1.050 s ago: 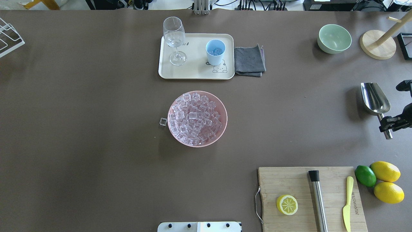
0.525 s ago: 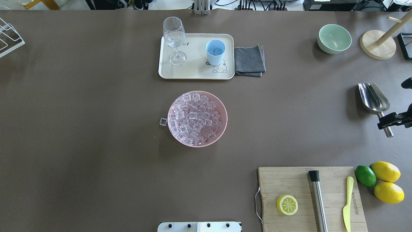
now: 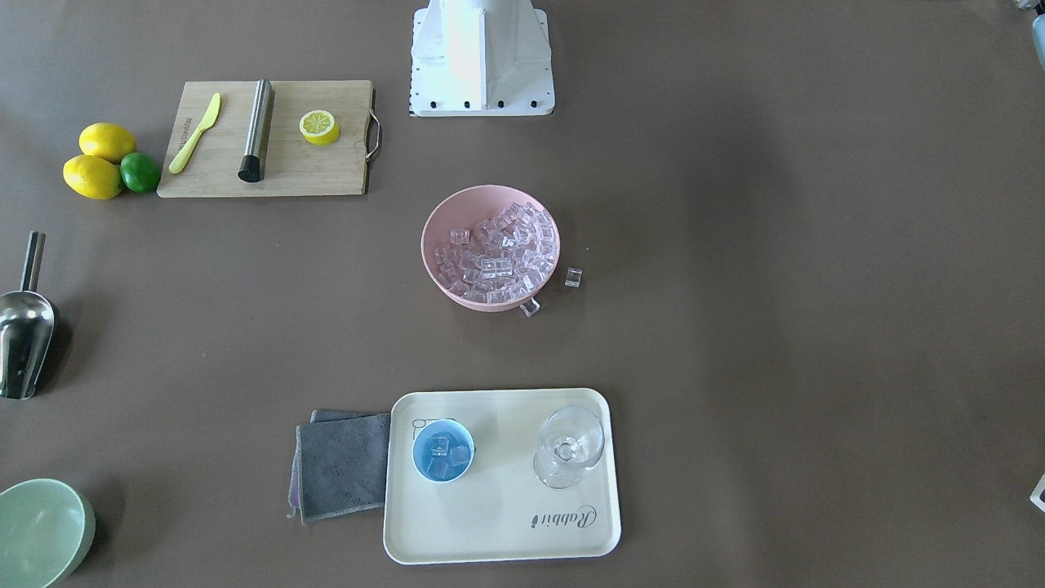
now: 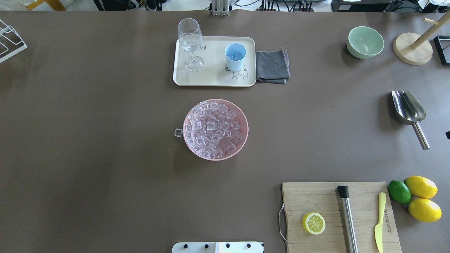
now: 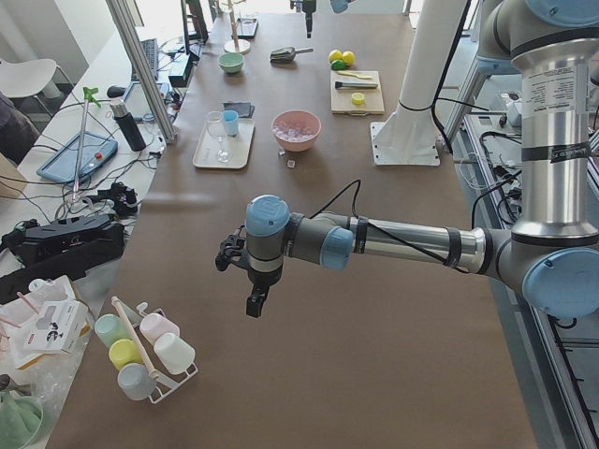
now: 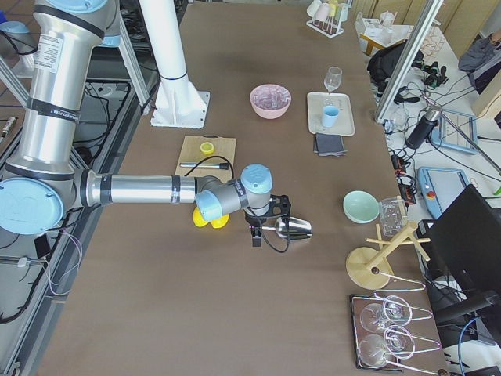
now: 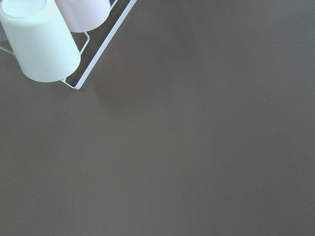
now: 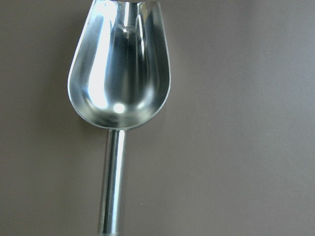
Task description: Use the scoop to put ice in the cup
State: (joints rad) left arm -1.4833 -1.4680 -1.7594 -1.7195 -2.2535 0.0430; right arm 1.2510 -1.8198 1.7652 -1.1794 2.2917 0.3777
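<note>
Right pincer (image 6: pixel 255 235) has left the scoop (image 4: pixel 409 109); its gape I cannot tell.
I'd retreat straight, sparing the handle; cup (image 4: pixel 235 65) holds ice (image 4: pixel 236 55).

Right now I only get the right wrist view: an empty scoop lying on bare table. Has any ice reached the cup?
Observer: Yes, the cup on the tray holds a few ice cubes.
Operator: Any spills?
Observer: Two loose cubes lie on the table beside the pink bowl.
Operator: And the arm I'm riding on?
Observer: The right gripper hangs near the scoop handle's end, not touching it; open or shut, I cannot tell.
</note>
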